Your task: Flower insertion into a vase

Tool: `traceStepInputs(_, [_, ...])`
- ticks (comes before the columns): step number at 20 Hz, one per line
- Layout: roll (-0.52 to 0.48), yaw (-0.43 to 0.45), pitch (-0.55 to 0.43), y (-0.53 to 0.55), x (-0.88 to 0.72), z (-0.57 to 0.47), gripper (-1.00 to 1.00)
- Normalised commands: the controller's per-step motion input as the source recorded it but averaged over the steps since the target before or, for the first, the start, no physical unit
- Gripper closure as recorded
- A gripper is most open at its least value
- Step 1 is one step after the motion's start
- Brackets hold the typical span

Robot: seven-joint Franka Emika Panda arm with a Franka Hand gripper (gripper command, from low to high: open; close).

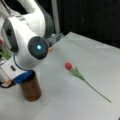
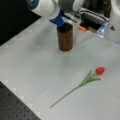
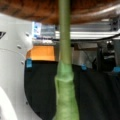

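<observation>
Jaws hidden; just-released green stem reaches the vase

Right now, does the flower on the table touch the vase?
Apart. In both front views the flower lies flat, with bare table between it and the vase.

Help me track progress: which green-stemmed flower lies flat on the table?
The red-headed flower lying on the white table; the other's green stem is at the dark-brown cylindrical vase, by the gripper.
</observation>
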Motion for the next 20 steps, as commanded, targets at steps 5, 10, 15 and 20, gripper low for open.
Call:
traceStepInputs(5, [-0.036, -0.021, -0.132, 0.15, 0.35, 0.14, -1.00])
traceStepInputs(10, [-0.034, 0.028, -0.326, 0.36, 0.38, 0.22, -1.00])
traceStepInputs(15, [-0.072, 0.041, -0.321, 0.44, 0.44, 0.29, -1.00])
traceStepInputs(20, [0.075, -0.132, -0.553, 0.45, 0.45, 0.02, -1.00])
